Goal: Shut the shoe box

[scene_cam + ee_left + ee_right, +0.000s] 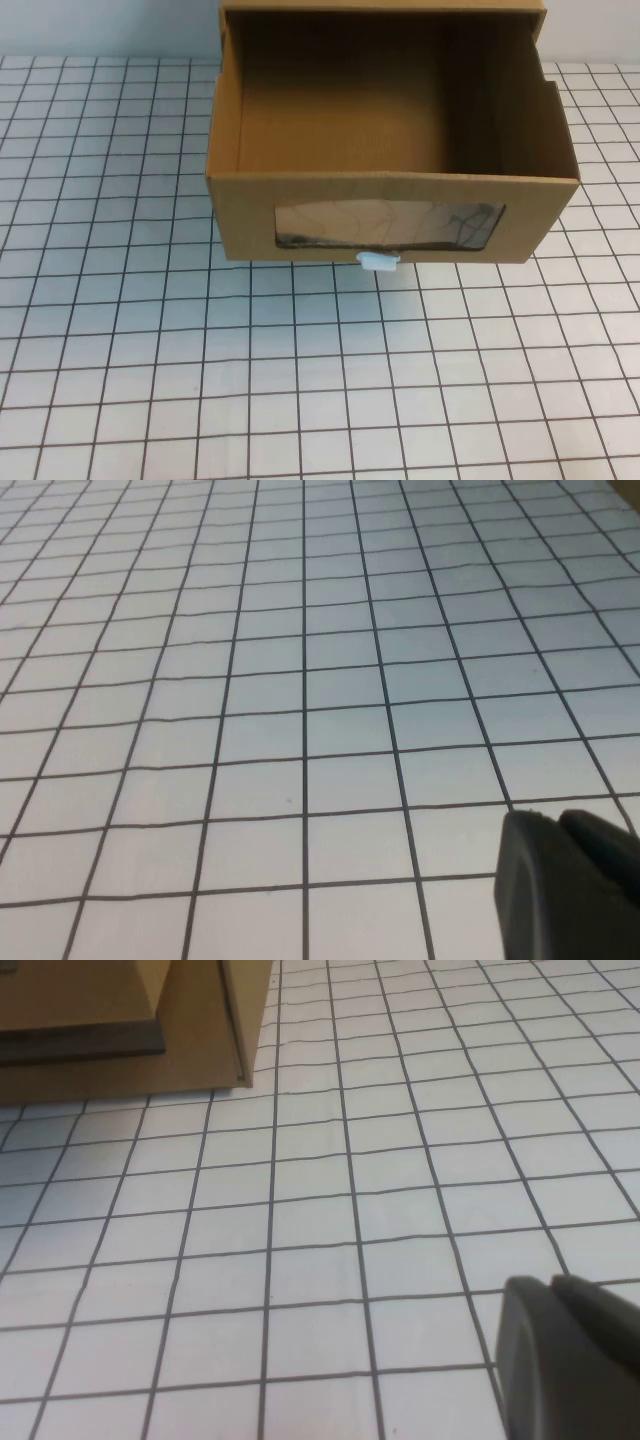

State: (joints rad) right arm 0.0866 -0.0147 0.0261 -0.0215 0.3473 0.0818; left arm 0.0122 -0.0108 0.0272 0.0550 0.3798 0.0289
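The shoe box (390, 215) is brown corrugated cardboard and stands at the back middle of the table. Its drawer is pulled out toward me and is empty inside. The front has a wide clear window (388, 224) and a small white pull tab (378, 262) at its lower edge. Neither arm shows in the high view. My left gripper (552, 822) is shut and empty over bare gridded table. My right gripper (550, 1284) is shut and empty, well short of the box, whose corner shows in the right wrist view (200, 1030).
The table (300, 380) is covered with a white cloth with a black grid. The outer sleeve of the box (380, 6) sits at the back edge behind the drawer.
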